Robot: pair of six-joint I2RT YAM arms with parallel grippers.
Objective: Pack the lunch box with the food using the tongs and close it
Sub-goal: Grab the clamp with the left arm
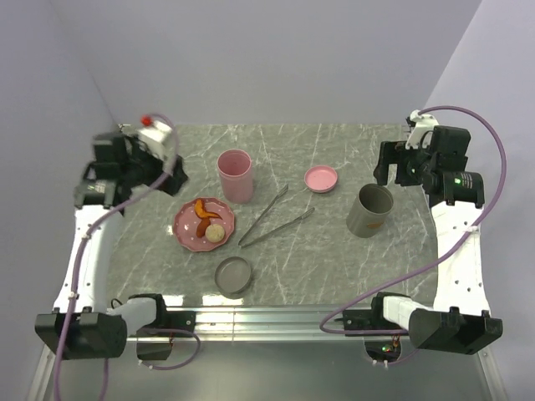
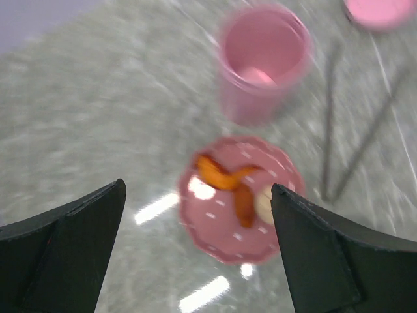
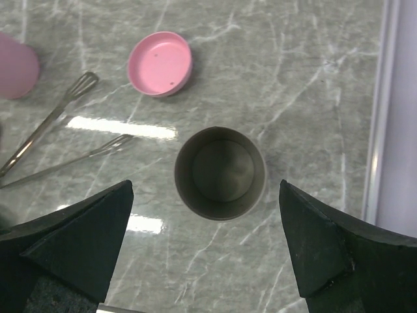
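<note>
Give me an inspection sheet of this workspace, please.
Surface: grey marbled table.
Job's things: tongs lying flat, untouched; orange-red strip and beige ball on pink dotted plate; pink cup and grey cup open, pink lid and grey lid lying apart.
Clutter: nothing seen.
Grippers: left gripper open, facing plate; right gripper open, facing grey cup; both empty.
Cables: purple cable along each arm.
Surroundings: lavender walls, metal rail at near edge.
</note>
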